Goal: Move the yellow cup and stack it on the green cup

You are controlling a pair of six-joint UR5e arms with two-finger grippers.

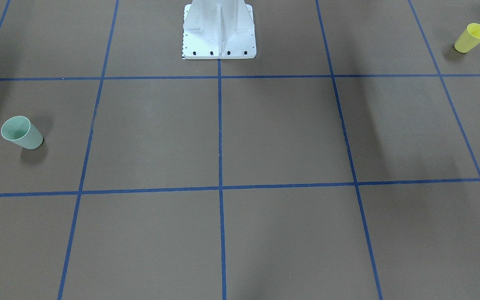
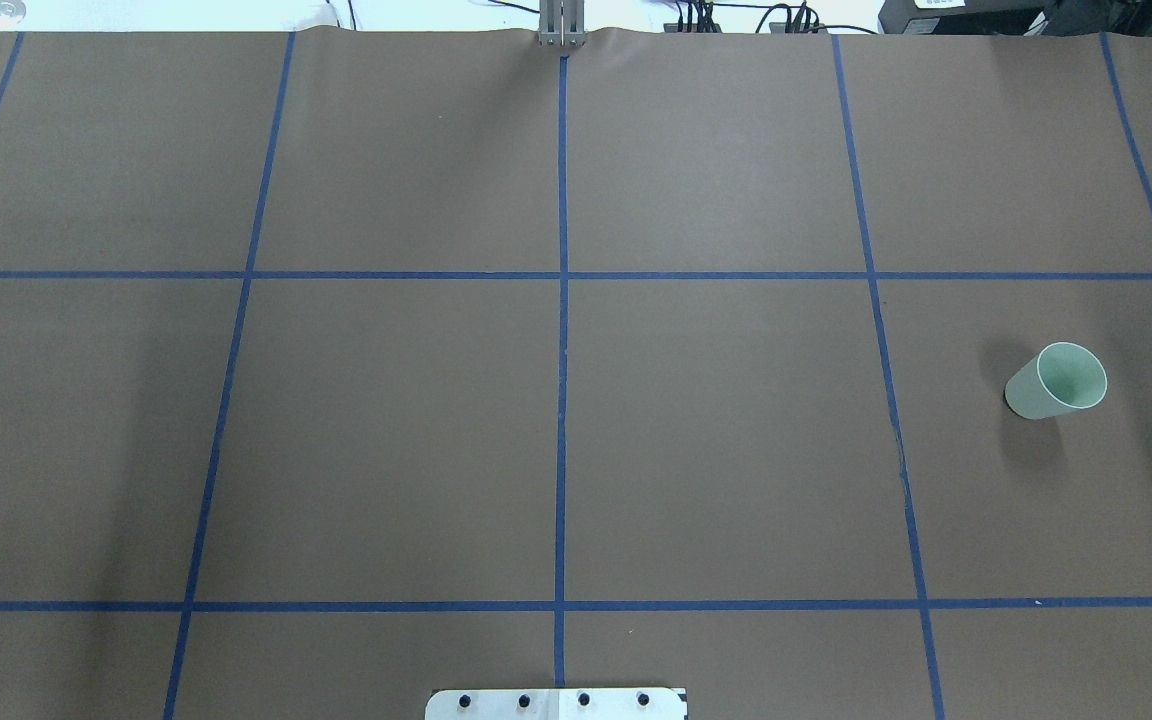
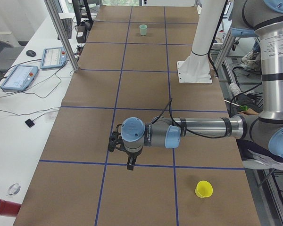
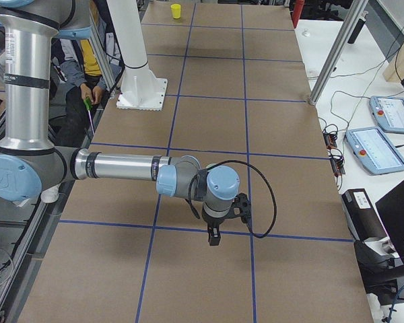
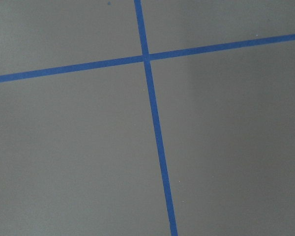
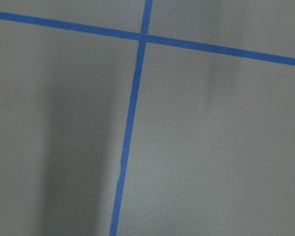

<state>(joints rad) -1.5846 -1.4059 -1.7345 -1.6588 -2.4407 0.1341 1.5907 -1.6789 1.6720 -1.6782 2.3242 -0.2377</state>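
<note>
Yellow cup [image 3: 203, 189], just one, stands rim up on the brown tabletop [image 3: 146, 89] at the robot's left end. Beyond it the left gripper [image 3: 130, 164] hangs over a blue tape line [image 3: 70, 161]; whether it is spread or pressed together, I cannot tell. Past the white base [image 3: 194, 70], the single green cup [image 3: 143, 29] stands upright at the far end, well apart. The right gripper [image 4: 213, 235] hangs above the tabletop too, its state equally unclear. Two tablets [image 3: 20, 76] lie beside the tabletop.

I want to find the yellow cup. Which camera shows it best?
The front-facing view: the yellow cup shows whole, rim and side. The left view shows it smaller, the right view tiny and far. The overhead and wrist views miss it.
</note>
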